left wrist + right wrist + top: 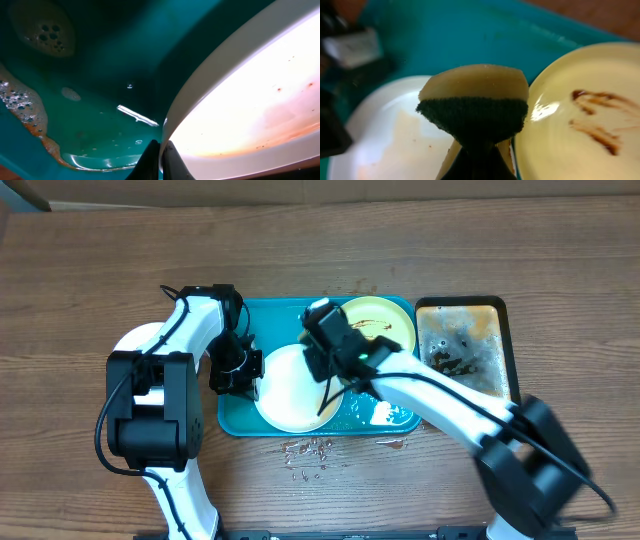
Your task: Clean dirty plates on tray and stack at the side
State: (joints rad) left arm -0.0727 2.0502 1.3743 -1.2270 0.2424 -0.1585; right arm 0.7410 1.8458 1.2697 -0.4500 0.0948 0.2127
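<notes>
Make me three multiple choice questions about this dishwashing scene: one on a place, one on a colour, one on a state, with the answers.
1. Where is the round pale yellow-green plate with sauce streaks? A in the large teal plastic tray; B on the floor; C in a sink.
2. What colour is the scouring face of the sponge in the right gripper? A red; B white; C dark green.
3. The left gripper is: A open above the tray; B shut on the rim of the round white plate; C holding a cup.
Answers: A, it sits inside the tray's rim; C, dark green under yellow foam; B, it pinches the rim.
</notes>
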